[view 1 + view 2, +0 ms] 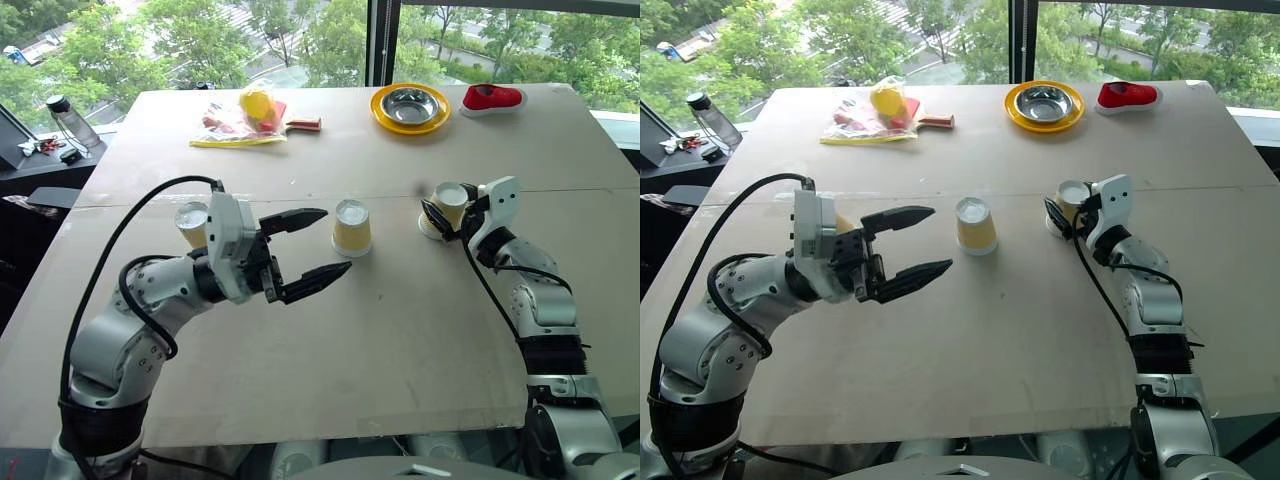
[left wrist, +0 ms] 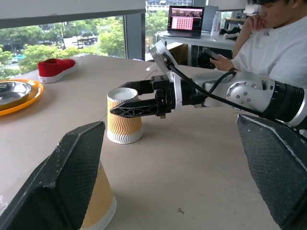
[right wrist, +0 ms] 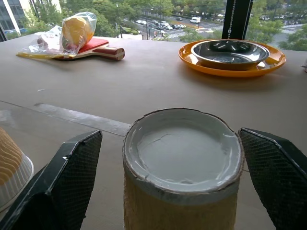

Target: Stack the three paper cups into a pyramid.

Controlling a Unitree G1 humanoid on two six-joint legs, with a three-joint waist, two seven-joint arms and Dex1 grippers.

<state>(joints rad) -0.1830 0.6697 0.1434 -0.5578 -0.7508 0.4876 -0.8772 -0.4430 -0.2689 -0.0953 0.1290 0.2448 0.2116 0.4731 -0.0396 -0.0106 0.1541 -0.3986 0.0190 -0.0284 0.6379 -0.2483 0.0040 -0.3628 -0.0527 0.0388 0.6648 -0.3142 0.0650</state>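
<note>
On the far left, off the table (image 1: 330,330), a clear bottle (image 1: 70,120) stands on a dark side surface. The left cup (image 1: 191,224) sits upside down on the table, partly hidden behind the left gripper (image 1: 322,243). That gripper points to the right, level over the tabletop, its two black fingers (image 1: 300,218) spread wide with nothing between them. Just to the right of its fingertips, the middle cup (image 1: 352,228) stands upside down on its rim, white base up, apart from the fingers.

At the far edge of the table lies a plastic bag with something yellow inside (image 1: 245,115), resting over a red paddle with a wooden handle (image 1: 300,123). Further right along the far edge sits a yellow plate (image 1: 380,112) holding a steel bowl (image 1: 410,105), and beside it a red shoe (image 1: 492,97).

The right cup (image 3: 180,163) stands upside down too, well apart from the middle cup. The right gripper (image 1: 443,218) has its fingers (image 3: 72,177) wide apart on either side of this cup; whether they touch its sides cannot be told. All three cups rest singly on the table, none stacked.

In the left wrist view, a person (image 2: 273,43) in a white shirt sits beyond the table near a laptop (image 2: 184,20).
</note>
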